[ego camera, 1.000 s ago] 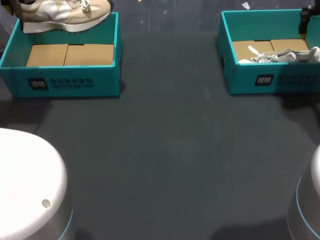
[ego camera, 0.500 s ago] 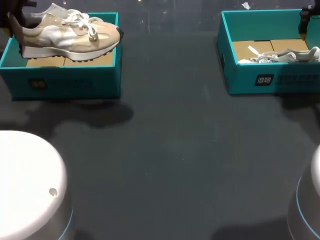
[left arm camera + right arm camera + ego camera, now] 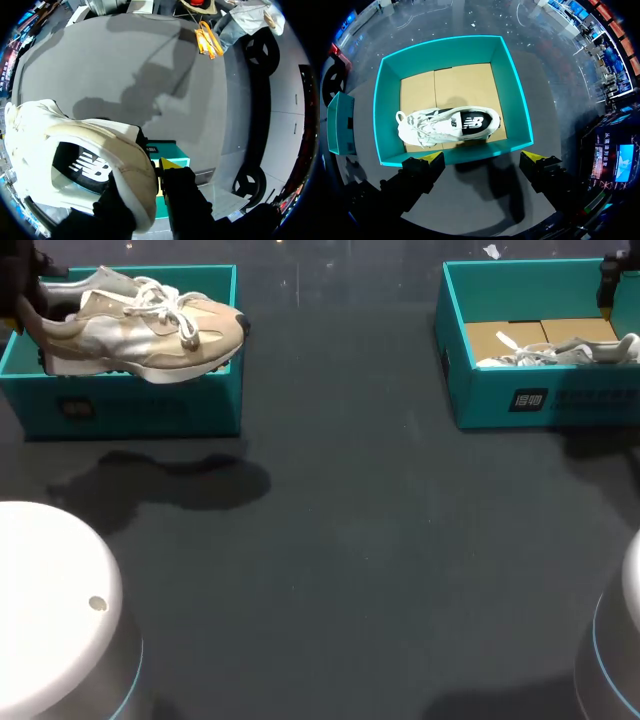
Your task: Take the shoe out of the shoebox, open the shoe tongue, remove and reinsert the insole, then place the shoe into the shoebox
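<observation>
Beige shoe (image 3: 140, 328) is held in the air over left box (image 3: 130, 408), toe toward table middle, laces up. Its shadow falls on table (image 3: 350, 540) in front of the box. Left gripper (image 3: 150, 186) is clamped on the heel, rim pinched between both fingers. White shoe (image 3: 449, 125) lies on the cardboard floor of right box (image 3: 516, 107). Right gripper (image 3: 482, 160) hangs above that box's wall, fingers wide apart, holding nothing.
</observation>
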